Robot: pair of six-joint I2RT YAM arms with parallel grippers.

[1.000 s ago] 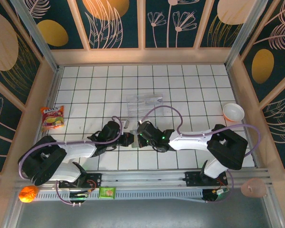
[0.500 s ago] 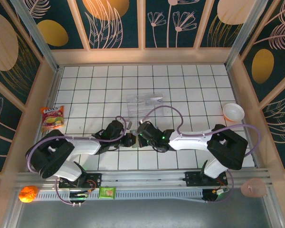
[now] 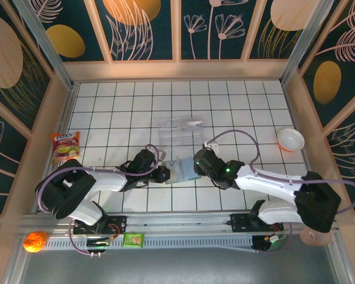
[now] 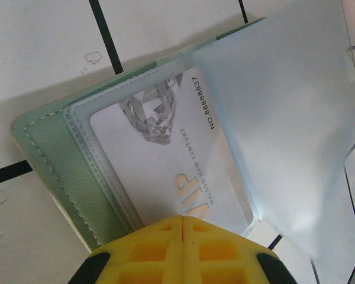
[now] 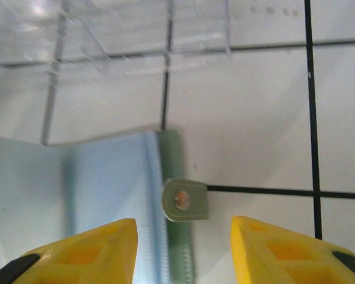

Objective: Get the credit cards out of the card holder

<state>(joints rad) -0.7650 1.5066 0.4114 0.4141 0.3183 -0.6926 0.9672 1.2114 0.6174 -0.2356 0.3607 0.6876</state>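
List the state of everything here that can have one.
card holder: open, lying down
VIP card: inside the holder
clear credit cards: out, lying beyond the holder
left gripper: shut at the holder's edge
right gripper: open above the holder's snap tab

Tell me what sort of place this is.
Probably a staged robot test booth rather than a real room: a white gridded tabletop, painted floral wall panels, and an aluminium mounting rail along the near edge.

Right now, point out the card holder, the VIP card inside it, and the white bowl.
card holder [image 4: 56, 160]: left wrist view, on its green stitched edge.
VIP card [image 4: 160, 160]: left wrist view, on the card's white middle.
white bowl [image 3: 290, 140]: top view, on its bare inside.
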